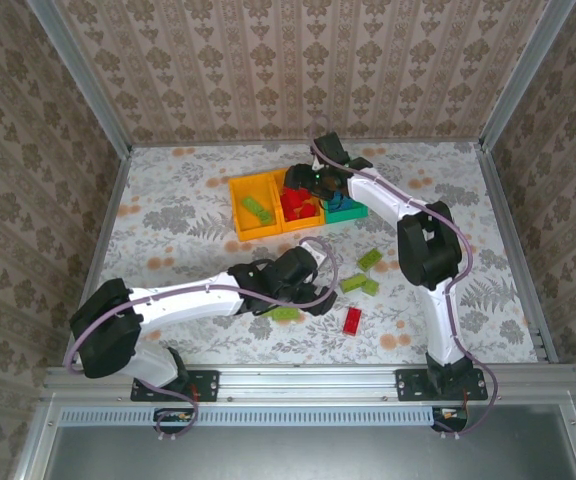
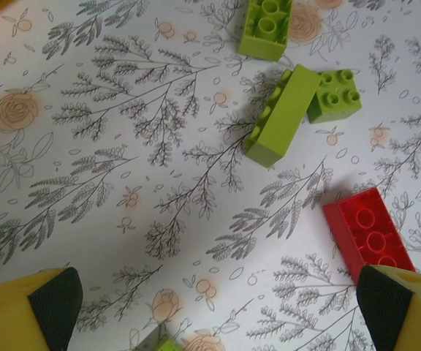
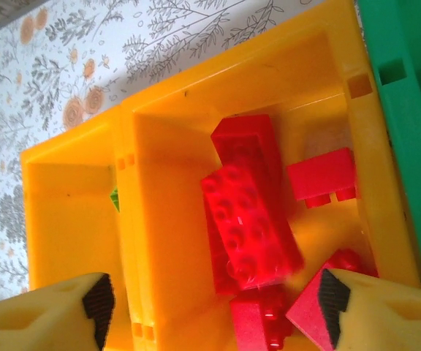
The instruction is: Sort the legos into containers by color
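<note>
**Both pincers spread: one low over the desk, one above the red bin**

Nearest, a red lego (image 1: 352,320) lies on the desk (image 1: 168,230), its end cut off by a fingertip in the left wrist view. The left pincer (image 2: 218,307) hangs released and empty near a tipped lime lego (image 2: 282,115). Farther back sit the containers (image 1: 253,232). The right pincer (image 3: 210,307) gapes, holding nothing, over the middle one's red legos (image 3: 251,219). Its arm hides much of the green container (image 1: 348,213).

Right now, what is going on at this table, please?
Two robot arms are sorting legos by color. The right arm's fingers are open above the middle orange bin, which holds red legos. The left arm's fingers are open and empty over the table, near loose green legos and one red lego. The left orange bin shows a green lego; the green bin holds blue ones.
</note>
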`<state>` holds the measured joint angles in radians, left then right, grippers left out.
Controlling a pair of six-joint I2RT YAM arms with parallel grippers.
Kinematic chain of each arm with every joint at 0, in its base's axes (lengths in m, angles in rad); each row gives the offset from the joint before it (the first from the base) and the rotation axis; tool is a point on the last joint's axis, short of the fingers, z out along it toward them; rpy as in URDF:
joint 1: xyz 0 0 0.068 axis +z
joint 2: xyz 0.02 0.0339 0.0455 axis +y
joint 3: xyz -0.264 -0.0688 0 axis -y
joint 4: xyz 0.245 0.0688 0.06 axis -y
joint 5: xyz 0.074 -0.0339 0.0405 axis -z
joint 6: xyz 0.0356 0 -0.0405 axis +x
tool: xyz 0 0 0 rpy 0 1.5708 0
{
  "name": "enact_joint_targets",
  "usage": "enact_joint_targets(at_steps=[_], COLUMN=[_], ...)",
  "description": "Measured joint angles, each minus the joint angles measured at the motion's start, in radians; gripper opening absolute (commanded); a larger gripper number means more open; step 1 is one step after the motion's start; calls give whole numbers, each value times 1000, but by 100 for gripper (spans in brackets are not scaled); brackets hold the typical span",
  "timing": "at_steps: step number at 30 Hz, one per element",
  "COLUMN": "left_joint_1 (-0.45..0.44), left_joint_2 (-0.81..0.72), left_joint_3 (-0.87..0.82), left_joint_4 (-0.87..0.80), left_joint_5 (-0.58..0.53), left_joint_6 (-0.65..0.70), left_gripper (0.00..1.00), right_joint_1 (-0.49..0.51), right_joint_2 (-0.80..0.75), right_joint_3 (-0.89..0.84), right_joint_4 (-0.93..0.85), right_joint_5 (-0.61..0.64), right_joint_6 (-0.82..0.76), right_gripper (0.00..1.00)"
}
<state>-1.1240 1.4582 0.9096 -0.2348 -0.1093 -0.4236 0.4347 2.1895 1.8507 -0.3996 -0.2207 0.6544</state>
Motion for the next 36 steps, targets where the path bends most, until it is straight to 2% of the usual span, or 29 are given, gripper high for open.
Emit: enact_joint_targets(at_steps=[5,11,17,24,34,36], left_joint_1=[-19,-68,-113,-145,-150,-147], left_joint_2=[79,239,345,442,557,557], left_joint_3=[45,198,289,394,483,488], left_joint_4=[1,-65,-138,-239,-323,-330], left_joint_5=[17,68,114,147,185,191], left_joint_6=[0,9,10,8,10,8], left_gripper=[100,97,91,86,60,50], right_joint_1=[0,-25,-149,-277,-365,-374], right_joint_2=[-83,-295,-498,-613,-698,-709], right_joint_3=[-92,-252,-396,-517,-651,-665], right_joint_4=[7,8,7,-23,-53,-53], right_joint_5=[0,15,67,120,136,136], right_joint_6=[-26,-55,-78,-111,-144,-149], right_gripper=[95,99,100,100,100,100])
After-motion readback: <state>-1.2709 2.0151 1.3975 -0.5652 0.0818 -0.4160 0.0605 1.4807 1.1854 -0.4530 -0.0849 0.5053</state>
